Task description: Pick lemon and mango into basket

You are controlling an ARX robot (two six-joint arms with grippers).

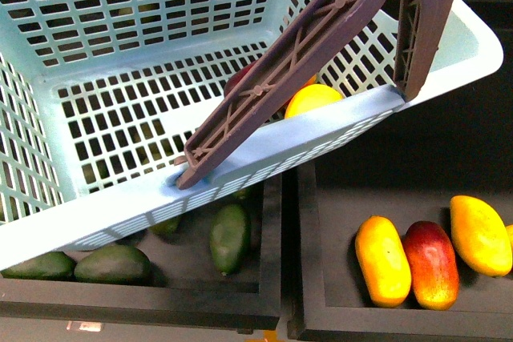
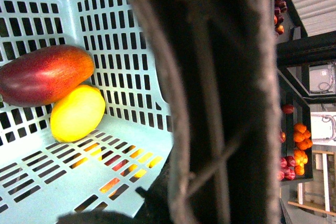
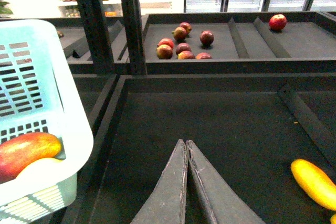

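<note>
Inside the basket (image 2: 142, 145), the mango (image 2: 44, 74) and the lemon (image 2: 77, 113) are lying together, touching, against its wall. The right end effector (image 3: 186, 148) is hanging pressed together, holding nothing; the left one I cannot tell. The basket is tilting in the front view, but the fruits are not rolling out.

Front view: even overhead light, basket (image 1: 449, 54) plastic bright, near rim slightly washed. Soft shadows under avocados (image 1: 230, 236) and yellow mangoes (image 1: 383, 260) on dark tray floor. Handles (image 1: 296, 62) close to lens, sharp enough.

Left wrist view: dark handle (image 2: 210, 98) fills centre, blurred, underexposed. Mango (image 2: 44, 74) and lemon (image 2: 77, 113) well lit, mild sheen. Background at frame edge overexposed.

Right wrist view: shelves dim, matte black; far store area bright, blown out. Gripper (image 3: 187, 182) in focus.
</note>
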